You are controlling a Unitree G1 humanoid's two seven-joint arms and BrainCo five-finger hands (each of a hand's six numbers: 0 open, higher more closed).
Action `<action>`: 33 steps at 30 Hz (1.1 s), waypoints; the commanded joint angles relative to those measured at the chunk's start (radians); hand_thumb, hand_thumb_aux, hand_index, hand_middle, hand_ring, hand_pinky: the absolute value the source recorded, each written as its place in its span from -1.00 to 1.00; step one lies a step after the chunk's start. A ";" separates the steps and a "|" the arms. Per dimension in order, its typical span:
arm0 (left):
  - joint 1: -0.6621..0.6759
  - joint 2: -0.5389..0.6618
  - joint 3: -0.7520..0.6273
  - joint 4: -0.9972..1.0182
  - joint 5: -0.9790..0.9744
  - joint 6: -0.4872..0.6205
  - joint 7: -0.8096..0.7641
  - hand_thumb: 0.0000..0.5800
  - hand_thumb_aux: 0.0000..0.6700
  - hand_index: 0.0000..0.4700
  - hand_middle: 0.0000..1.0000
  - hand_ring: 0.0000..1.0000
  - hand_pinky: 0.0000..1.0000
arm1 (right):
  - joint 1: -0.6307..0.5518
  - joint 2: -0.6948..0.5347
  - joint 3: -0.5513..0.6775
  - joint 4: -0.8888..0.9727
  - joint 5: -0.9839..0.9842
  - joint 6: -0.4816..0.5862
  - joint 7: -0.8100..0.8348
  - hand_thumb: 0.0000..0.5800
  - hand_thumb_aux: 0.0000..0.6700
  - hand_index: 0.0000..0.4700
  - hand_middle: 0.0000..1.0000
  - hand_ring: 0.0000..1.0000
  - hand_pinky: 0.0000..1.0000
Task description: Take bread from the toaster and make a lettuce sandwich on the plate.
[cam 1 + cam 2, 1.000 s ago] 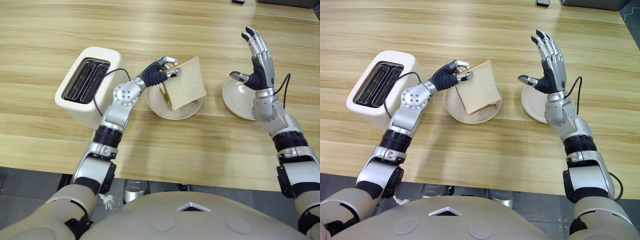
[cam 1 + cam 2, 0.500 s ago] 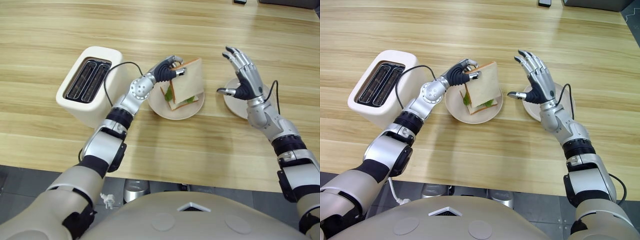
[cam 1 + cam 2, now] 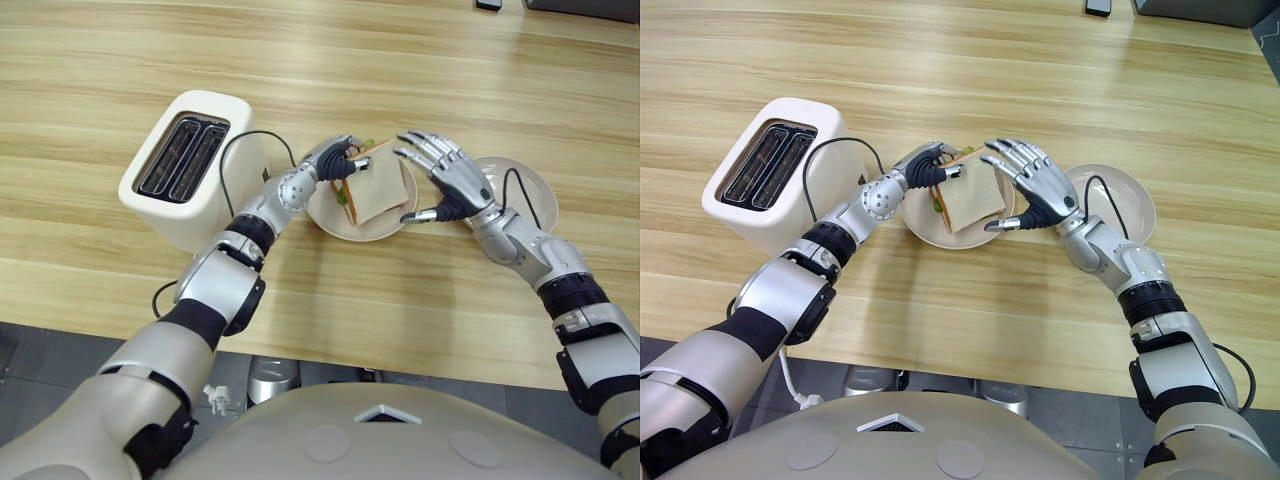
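A white toaster [image 3: 185, 170] with two dark empty slots stands at the left. To its right a sandwich [image 3: 380, 192] of white bread, with green lettuce [image 3: 937, 203] showing at its left edge, lies on a round beige plate [image 3: 358, 234]. My left hand [image 3: 340, 160] is shut on the sandwich's upper left corner. On the sandwich's right side my right hand [image 3: 1032, 188] is open, fingers spread over the bread and thumb low by the plate's rim.
A second, empty plate [image 3: 530, 185] sits just right of my right hand. My arm's own black cable [image 3: 255, 140] loops behind my left forearm. Small dark objects [image 3: 490, 4] lie at the table's far edge. The wooden table's front edge [image 3: 330, 365] runs close to me.
The sandwich, held tilted up before, has come down flatter onto the plate in my left hand. My right hand has swung left and down from above the empty plate to the sandwich.
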 commanded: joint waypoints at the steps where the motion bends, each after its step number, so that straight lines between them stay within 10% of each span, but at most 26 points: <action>1: -0.020 -0.004 -0.020 0.025 0.028 0.009 0.015 1.00 1.00 0.96 1.00 1.00 1.00 | 0.004 -0.014 0.066 0.005 -0.045 0.019 0.109 -1.00 -1.00 -1.00 -1.00 -1.00 -1.00; 14: -0.032 -0.013 -0.013 0.034 0.039 0.013 0.059 1.00 1.00 0.96 1.00 1.00 1.00 | -0.010 -0.006 0.148 0.043 0.010 0.080 0.484 -1.00 -1.00 -1.00 -1.00 -1.00 -1.00; 15: -0.033 -0.013 -0.011 0.033 0.038 0.013 0.067 1.00 1.00 0.96 0.75 0.75 0.75 | -0.012 -0.003 0.150 0.047 0.016 0.078 0.496 -1.00 -1.00 -1.00 -1.00 -1.00 -1.00; 16: -0.035 -0.011 -0.009 0.030 0.039 0.011 0.082 0.92 0.59 0.56 -0.77 -0.77 -0.77 | -0.014 0.000 0.152 0.050 0.022 0.076 0.505 -1.00 -1.00 -1.00 -1.00 -1.00 -1.00; 17: -0.036 -0.008 -0.005 0.024 0.039 0.006 0.102 0.92 0.59 0.56 -0.77 -0.77 -0.77 | -0.016 0.001 0.155 0.053 0.024 0.076 0.510 -1.00 -1.00 -1.00 -1.00 -1.00 -1.00; 18: -0.038 -0.001 0.000 0.011 0.040 -0.005 0.139 -1.00 -1.00 -1.00 -1.00 -1.00 -1.00 | -0.019 0.003 0.157 0.055 0.024 0.077 0.514 -1.00 -1.00 -1.00 -1.00 -1.00 -1.00; 25: 0.018 0.089 0.022 -0.250 0.081 -0.177 0.431 -1.00 -1.00 -1.00 -1.00 -1.00 -1.00 | -0.030 0.019 0.162 0.075 0.026 0.078 0.507 -1.00 -1.00 -1.00 -1.00 -1.00 -1.00; 33: 0.277 0.166 0.013 -0.609 0.039 -0.261 0.283 -1.00 -1.00 -1.00 -1.00 -1.00 -1.00 | -0.042 0.041 0.102 0.046 0.065 0.045 0.363 -1.00 -1.00 -1.00 -1.00 -1.00 -1.00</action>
